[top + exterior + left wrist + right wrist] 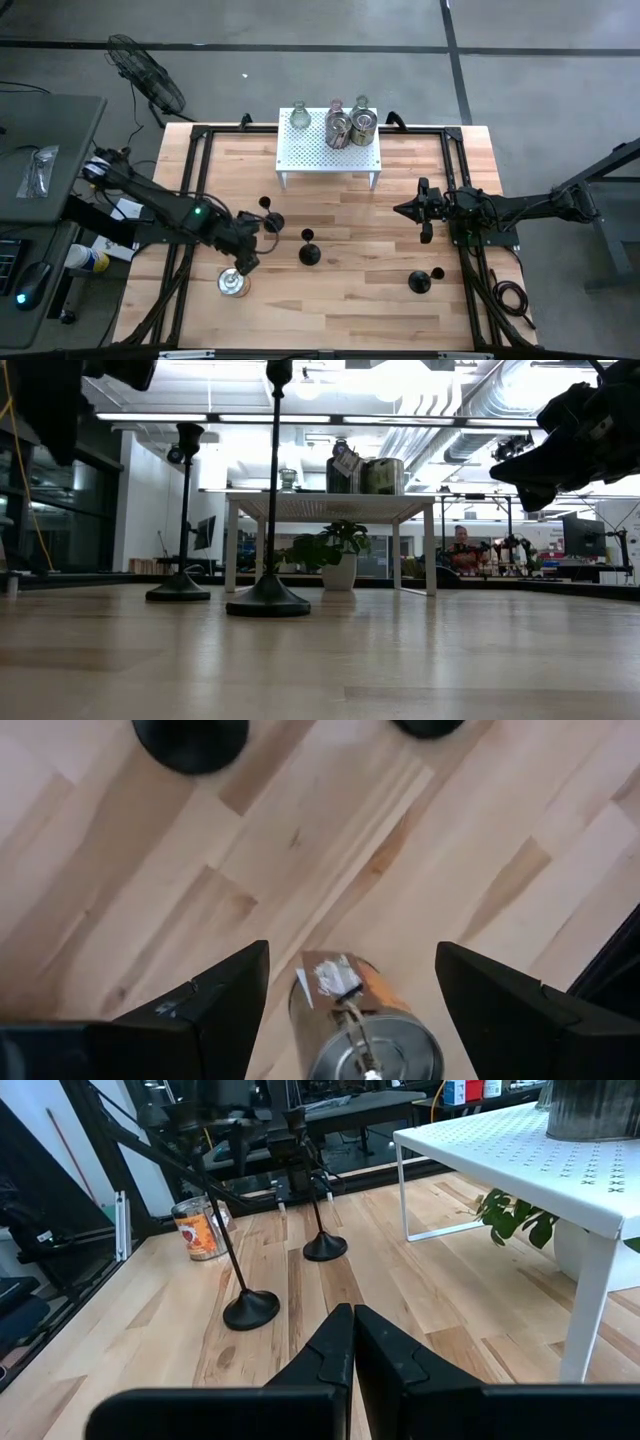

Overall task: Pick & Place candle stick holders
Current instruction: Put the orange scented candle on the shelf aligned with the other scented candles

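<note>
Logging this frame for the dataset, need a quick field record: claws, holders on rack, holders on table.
left claw: open, fingers above and beside the squat silvery can-shaped holder with an orange label, not closed on it
right claw: shut, empty, above the table's right side
white perforated metal rack: five squat glass or silvery holders along its back edge
black round-base thin-stem holders: three on the light wooden table, at
</note>
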Robot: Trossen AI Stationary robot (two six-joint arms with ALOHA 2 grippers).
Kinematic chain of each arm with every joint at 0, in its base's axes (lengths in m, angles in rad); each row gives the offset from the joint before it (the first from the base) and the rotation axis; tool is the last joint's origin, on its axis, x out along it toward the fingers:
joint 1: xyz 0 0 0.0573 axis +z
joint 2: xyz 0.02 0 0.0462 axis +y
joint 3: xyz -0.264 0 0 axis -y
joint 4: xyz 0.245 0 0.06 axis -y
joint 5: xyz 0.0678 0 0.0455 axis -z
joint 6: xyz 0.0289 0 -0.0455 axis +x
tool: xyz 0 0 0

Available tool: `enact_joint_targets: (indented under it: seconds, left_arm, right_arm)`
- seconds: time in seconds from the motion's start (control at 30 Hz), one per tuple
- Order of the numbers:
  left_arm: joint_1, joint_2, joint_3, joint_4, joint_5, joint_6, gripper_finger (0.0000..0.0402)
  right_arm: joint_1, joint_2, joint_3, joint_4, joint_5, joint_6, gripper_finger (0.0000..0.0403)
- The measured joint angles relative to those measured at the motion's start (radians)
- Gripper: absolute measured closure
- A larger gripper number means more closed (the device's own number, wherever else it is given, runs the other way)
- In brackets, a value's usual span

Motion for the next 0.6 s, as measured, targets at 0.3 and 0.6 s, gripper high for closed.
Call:
enact_joint_targets:
  seconds: [0.3,0.6]
  left_arm:
    - [-0.004,0.067,0.0,0.003,0.045,-0.084,0.0121]
    - [-0.039,0.082,0.0,-0.024,0.079,-0.173,0.0121]
  right_arm:
    - [0.0,0.0,0.0,-0.004,0.0,0.0,0.0398]
    - [0.0,0.0,0.0,-0.003,0.0,0.0,0.0398]
